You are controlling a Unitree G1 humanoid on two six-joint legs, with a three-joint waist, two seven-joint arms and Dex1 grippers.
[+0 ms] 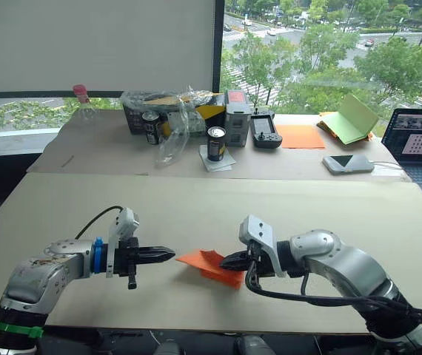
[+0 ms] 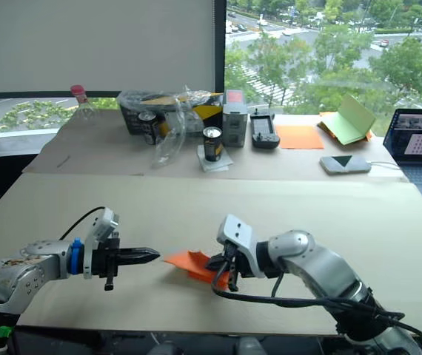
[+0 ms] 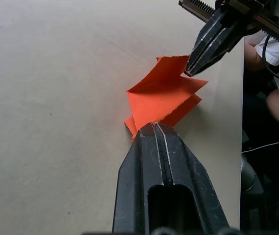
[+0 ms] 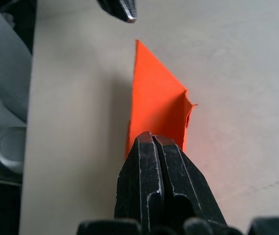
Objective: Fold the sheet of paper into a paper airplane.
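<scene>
Already half-folded, the sheet of paper (image 1: 211, 266) risked tearing: right gripper (image 1: 229, 260) jaws pinched its edge, left gripper (image 1: 168, 254) jaws closed, empty, just beside it.

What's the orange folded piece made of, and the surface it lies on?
The paper airplane: thin matte paper, judging by sharp creases, layered flaps and a slightly ragged edge. The table: a flat, dull beige sheet, possibly board or laminate; its look leaves that open.
</scene>
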